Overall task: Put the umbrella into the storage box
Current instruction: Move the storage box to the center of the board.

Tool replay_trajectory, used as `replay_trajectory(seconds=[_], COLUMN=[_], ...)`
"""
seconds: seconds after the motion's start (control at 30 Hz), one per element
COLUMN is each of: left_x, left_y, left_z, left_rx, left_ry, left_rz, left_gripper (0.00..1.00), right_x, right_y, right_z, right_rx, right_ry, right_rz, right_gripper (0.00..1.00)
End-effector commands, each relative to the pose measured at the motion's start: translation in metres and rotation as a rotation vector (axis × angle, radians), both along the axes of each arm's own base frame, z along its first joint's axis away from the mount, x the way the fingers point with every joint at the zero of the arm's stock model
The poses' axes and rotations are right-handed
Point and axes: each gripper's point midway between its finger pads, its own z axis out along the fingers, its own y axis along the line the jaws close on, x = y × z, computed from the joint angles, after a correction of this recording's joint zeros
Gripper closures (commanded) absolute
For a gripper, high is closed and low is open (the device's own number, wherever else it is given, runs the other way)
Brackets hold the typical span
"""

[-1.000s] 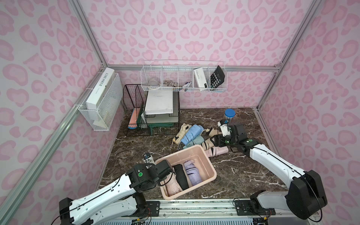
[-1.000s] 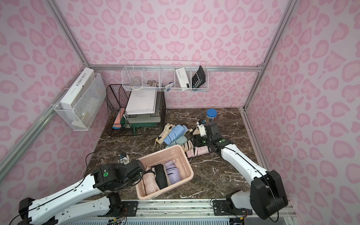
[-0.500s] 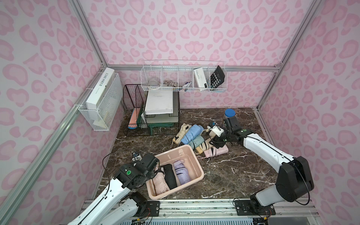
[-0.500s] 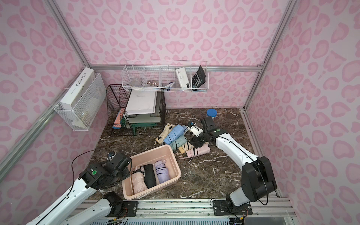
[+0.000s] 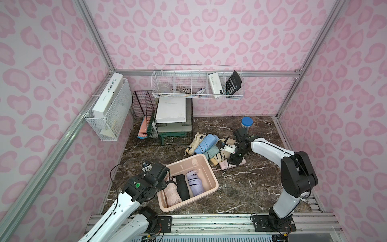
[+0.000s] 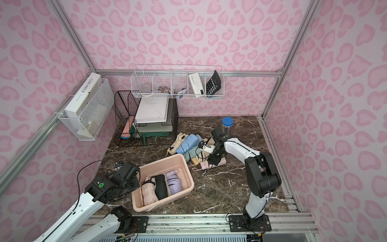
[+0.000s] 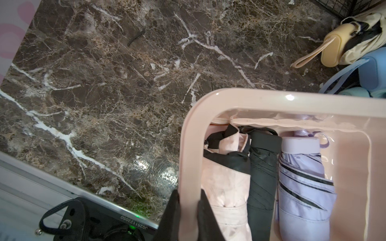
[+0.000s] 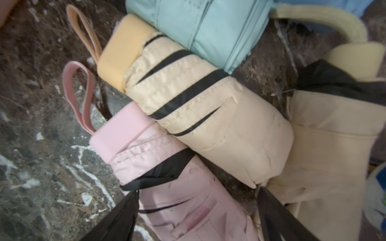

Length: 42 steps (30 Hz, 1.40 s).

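Left hand pins the box, right hand lined up on the next umbrella.

My left hand (image 7: pixel 189 197) is pinched shut on the rim of the storage box (image 7: pixel 271 98), I judge to stop it sliding and keep it close to the pile (image 5: pixel 206 144). 3 folded umbrellas (image 7: pixel 263 167) lie side by side inside. My right hand (image 8: pixel 197 200) is spread wide with 1 finger on each side of the pink umbrella (image 8: pixel 150 158), gripping nothing yet. That umbrella lies on the counter (image 5: pixel 240 184) at the pile's edge near the box, against a cream umbrella (image 8: pixel 208 108), so it looks easiest to take.

A robot lab test booth: pink leopard-spot wall panels (image 5: pixel 188 31) on aluminium frame rails (image 5: pixel 261 73), around a dark marble-patterned tabletop (image 5: pixel 240 184).
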Motion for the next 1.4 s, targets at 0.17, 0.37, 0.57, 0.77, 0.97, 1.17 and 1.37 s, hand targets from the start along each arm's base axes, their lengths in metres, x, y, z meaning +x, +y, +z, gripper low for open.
replay_trajectory(seconds=[0.17, 0.37, 0.57, 0.77, 0.97, 1.17, 1.37], left_x=[-0.011, -0.01, -0.009, -0.01, -0.009, -0.009, -0.009], left_y=[-0.009, -0.01, -0.012, -0.012, -0.014, -0.013, -0.013], left_z=[-0.01, -0.011, -0.012, -0.015, -0.013, -0.012, -0.011], left_rx=[-0.058, -0.061, -0.069, -0.075, -0.082, -0.087, -0.09], left_ry=[0.056, 0.056, 0.052, 0.051, 0.045, 0.041, 0.034], left_rz=[-0.021, -0.025, -0.03, -0.03, -0.031, -0.027, -0.023], left_gripper=[0.85, 0.85, 0.86, 0.86, 0.86, 0.86, 0.86], right_x=[-0.018, -0.045, -0.076, -0.088, -0.066, -0.072, -0.077], right_y=[-0.002, 0.003, 0.002, -0.003, 0.004, 0.016, 0.014], right_z=[-0.009, -0.007, -0.009, -0.019, -0.009, -0.019, -0.029], right_rx=[0.004, 0.046, 0.037, -0.059, -0.07, -0.05, -0.065], right_ry=[0.085, 0.121, 0.132, 0.091, -0.021, 0.047, 0.083], right_rz=[0.001, 0.006, 0.022, 0.055, 0.075, 0.071, 0.034], right_gripper=[0.19, 0.18, 0.17, 0.19, 0.19, 0.22, 0.26])
